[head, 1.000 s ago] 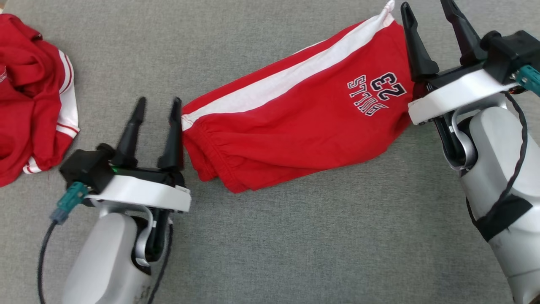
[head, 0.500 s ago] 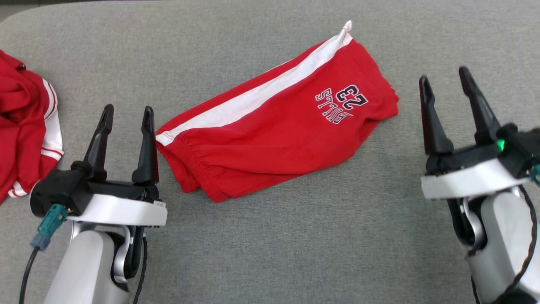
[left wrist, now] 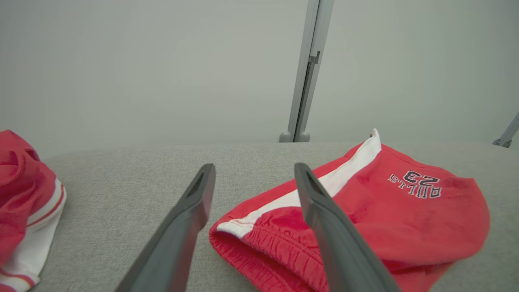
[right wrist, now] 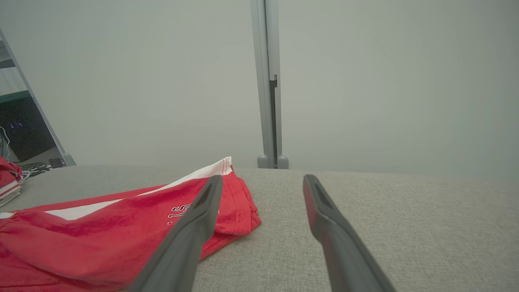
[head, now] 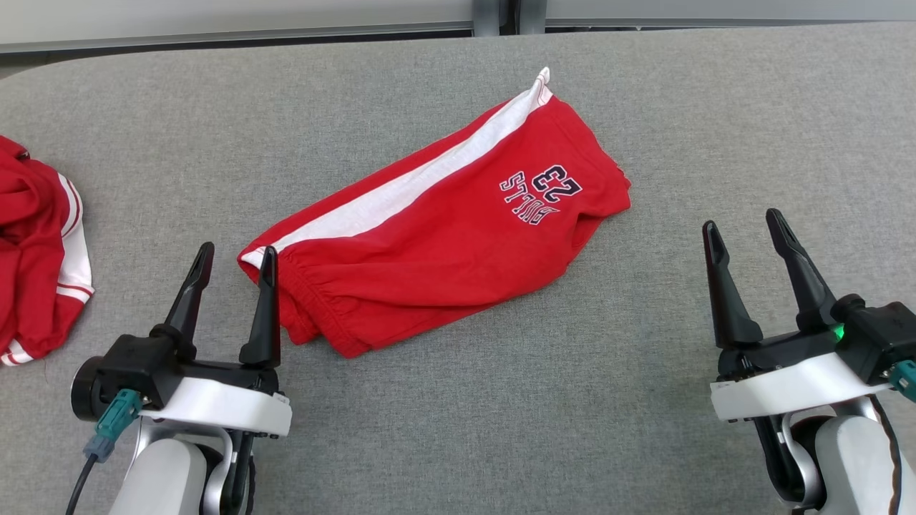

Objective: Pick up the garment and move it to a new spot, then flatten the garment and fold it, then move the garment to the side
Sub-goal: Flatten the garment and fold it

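**Item 1. Shorts (head: 444, 236), red, the task's garment.** They lie on the grey surface (head: 501, 429) near its middle, set on a slant. The waistband (head: 300, 315) is at the near left and the leg hems at the far right. A white side stripe (head: 401, 193) runs along the upper edge, and a printed number and name (head: 544, 187) sit near the hem. One leg appears laid over the other, so the lengthwise fold looks done. The lie is fairly flat, with slight bunching at the waistband.

**Item 2. Left end effector (head: 237, 249).** Its jaws are spread and hold nothing. It sits at the waistband corner, and the left wrist view shows that corner framed between the two fingers. I cannot tell whether the inner finger touches the cloth. This position probably suits a pinch on the gathered band, the thickest and firmest edge for dragging the shorts aside.

**Item 3. Right end effector (head: 741, 219).** Its jaws are spread and hold nothing. It is well apart from the hem end, over bare surface. It is likely parked clear, so it would need to close in before any two-point lift.

**Item 4. Second red garment (head: 36, 250), white-trimmed.** It is crumpled at the far left edge, apart from the shorts, and takes up part of that side.

**Item 5. Upright post (left wrist: 304, 69).** It stands behind the surface against a pale wall.

**Status.** The fold is judged complete and the move to the side is not yet done.
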